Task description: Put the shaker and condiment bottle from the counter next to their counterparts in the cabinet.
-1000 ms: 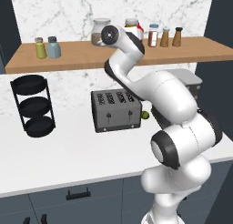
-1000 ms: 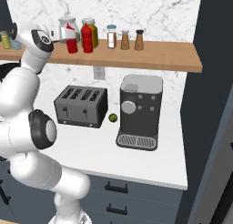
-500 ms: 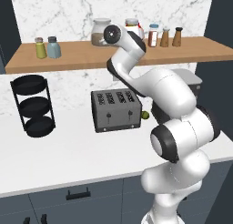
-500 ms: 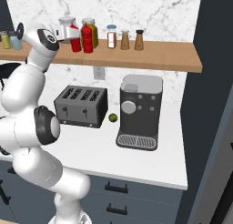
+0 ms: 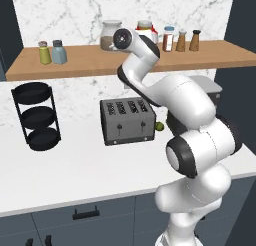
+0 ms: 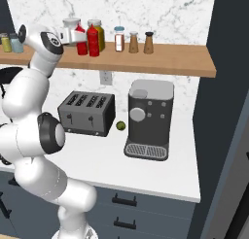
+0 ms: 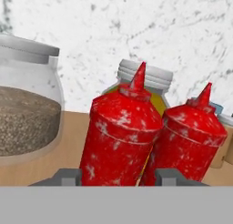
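Observation:
My gripper (image 7: 118, 175) is up at the wooden shelf (image 6: 170, 60), its fingers open around a small red condiment bottle (image 7: 119, 132). In the right base view the gripper (image 6: 79, 39) is open around this bottle (image 6: 81, 42) just left of the other red squeeze bottle (image 6: 93, 39), which stands close at its right (image 7: 193, 139). The bottle's base is hidden, so contact with the board is unclear. The pale blue-grey shaker (image 5: 59, 52) stands at the shelf's left end (image 5: 100, 65), touching distance from the yellow-green shaker (image 5: 45, 52).
A glass jar of brown grains (image 7: 25, 114) stands left of the bottles, and a yellow jar (image 7: 145, 79) behind them. Three spice shakers (image 6: 133, 42) line the shelf to the right. Below are a toaster (image 5: 127, 120), a coffee machine (image 6: 148, 119), a lime (image 6: 120, 126) and a black round rack (image 5: 37, 115).
The arm's upper links swung slightly toward the shelf, then held still. The small red bottle edged a little closer to the other red bottle.

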You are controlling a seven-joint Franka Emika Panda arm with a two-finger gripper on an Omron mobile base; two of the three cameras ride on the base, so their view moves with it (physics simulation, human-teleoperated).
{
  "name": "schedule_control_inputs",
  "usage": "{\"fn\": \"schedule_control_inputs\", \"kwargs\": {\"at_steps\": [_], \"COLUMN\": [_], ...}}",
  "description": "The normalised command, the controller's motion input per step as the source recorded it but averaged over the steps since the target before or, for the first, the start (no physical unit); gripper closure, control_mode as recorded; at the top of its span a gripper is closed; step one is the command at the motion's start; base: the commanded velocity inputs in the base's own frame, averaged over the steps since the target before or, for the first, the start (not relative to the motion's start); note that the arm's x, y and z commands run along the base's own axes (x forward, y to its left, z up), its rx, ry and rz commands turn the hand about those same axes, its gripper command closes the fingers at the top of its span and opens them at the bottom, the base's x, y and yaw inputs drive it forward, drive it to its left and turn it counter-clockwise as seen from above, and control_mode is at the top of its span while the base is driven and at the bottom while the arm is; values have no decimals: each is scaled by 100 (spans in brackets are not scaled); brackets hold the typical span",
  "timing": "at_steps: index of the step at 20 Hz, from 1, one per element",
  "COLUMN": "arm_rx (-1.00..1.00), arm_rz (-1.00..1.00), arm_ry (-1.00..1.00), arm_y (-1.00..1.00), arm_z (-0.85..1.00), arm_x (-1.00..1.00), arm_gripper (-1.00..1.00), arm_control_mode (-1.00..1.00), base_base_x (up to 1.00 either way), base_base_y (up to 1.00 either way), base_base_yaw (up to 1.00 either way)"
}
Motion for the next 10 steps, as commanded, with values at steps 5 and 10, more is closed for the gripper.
{"fn": "schedule_control_inputs", "kwargs": {"at_steps": [5, 10], "arm_rx": [0, 0], "arm_rz": [0, 0], "arm_ry": [0, 0], "arm_y": [0, 0], "arm_z": [-15, -3], "arm_x": [0, -8], "arm_gripper": [-100, -100], "arm_control_mode": [-100, -100], "base_base_x": [0, 0], "base_base_y": [0, 0], "base_base_yaw": [0, 0]}}
